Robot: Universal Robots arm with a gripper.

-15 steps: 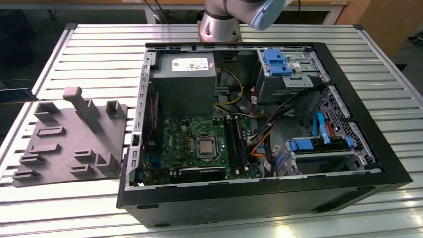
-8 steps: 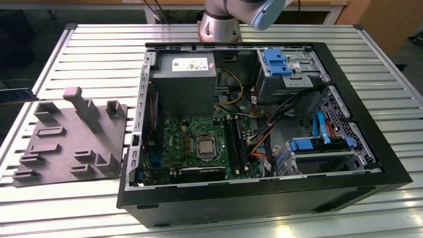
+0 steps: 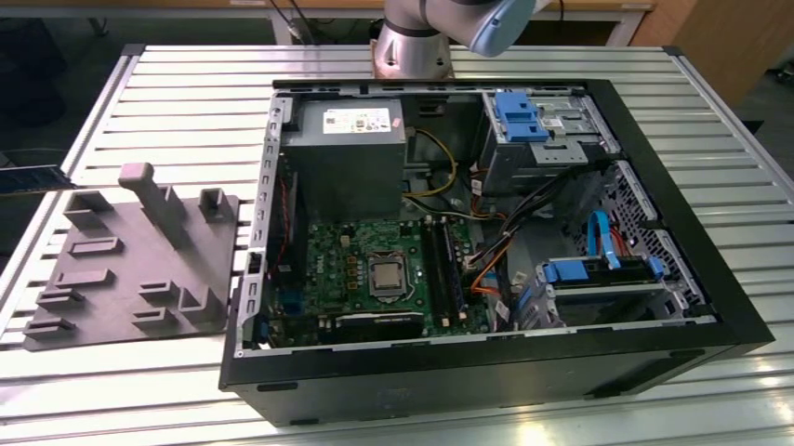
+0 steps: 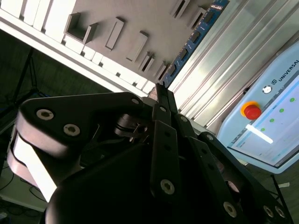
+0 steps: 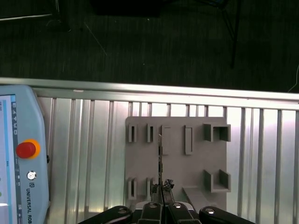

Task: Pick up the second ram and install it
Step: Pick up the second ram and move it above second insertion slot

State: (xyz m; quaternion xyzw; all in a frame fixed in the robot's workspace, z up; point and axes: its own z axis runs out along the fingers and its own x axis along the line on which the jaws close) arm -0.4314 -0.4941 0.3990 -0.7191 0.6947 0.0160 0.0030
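Clamping one end of the second ram (image 4: 195, 36), the end effector (image 5: 162, 186) has its fingers closed together on the board. The stick runs out sideways from the fingertips, long axis level and across them, edge-on in the first wrist view. Well below it lies the grey fixture plate (image 5: 187, 168) on the slatted counter (image 5: 93, 154), with a teach pendant (image 5: 21, 154) nearby. The open computer case (image 3: 694, 307) stands beside that plate, so its raised wall lies between the plate and the green motherboard (image 3: 360, 251).
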